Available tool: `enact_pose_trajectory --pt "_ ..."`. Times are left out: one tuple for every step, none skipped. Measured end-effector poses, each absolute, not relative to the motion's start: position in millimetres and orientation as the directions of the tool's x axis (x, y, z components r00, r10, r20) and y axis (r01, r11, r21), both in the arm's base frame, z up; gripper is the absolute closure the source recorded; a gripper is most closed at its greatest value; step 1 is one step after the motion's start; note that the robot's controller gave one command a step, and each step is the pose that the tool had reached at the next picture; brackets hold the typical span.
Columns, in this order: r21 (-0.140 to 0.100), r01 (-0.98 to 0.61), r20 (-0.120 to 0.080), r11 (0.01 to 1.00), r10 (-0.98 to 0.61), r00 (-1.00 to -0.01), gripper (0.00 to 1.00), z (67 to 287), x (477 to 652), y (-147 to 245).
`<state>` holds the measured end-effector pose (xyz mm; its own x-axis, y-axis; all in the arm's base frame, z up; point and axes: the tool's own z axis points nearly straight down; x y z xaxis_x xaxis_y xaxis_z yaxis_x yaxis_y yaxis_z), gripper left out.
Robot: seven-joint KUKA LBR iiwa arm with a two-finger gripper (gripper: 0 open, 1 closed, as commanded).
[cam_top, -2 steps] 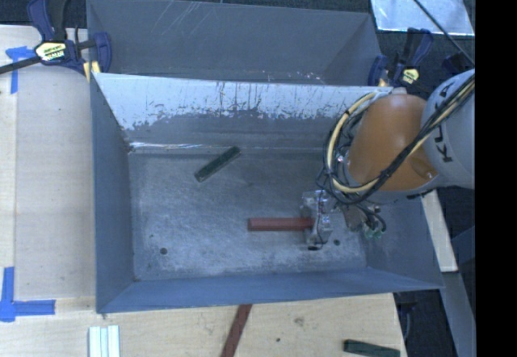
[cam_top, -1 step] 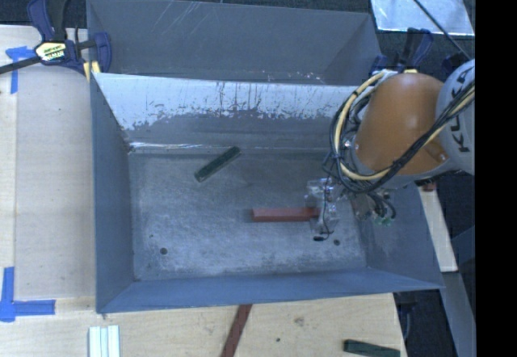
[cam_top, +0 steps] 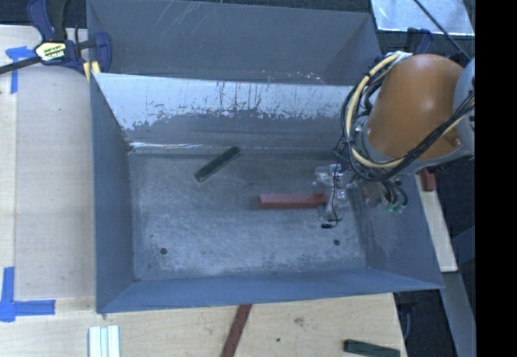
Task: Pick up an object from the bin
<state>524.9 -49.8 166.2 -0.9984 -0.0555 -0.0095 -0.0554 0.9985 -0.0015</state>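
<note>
A flat reddish-brown bar [cam_top: 287, 201] lies on the bin floor right of the middle, running left to right. My gripper [cam_top: 331, 206] hangs at the bar's right end, low over the floor near the bin's right wall. Whether the bar's end sits between its fingers I cannot make out. A dark green stick [cam_top: 216, 164] lies tilted near the back wall, well left of the gripper.
The arm with its orange dome and cables comes in over the bin's right wall. The bin's sloped walls close in on all sides, and the right wall is close to the gripper.
</note>
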Motion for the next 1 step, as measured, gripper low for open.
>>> enact_pose_trajectory --pt "0.0 -0.026 -0.001 1.0 -0.026 -1.0 1.0 200.7 531.7 -57.0"
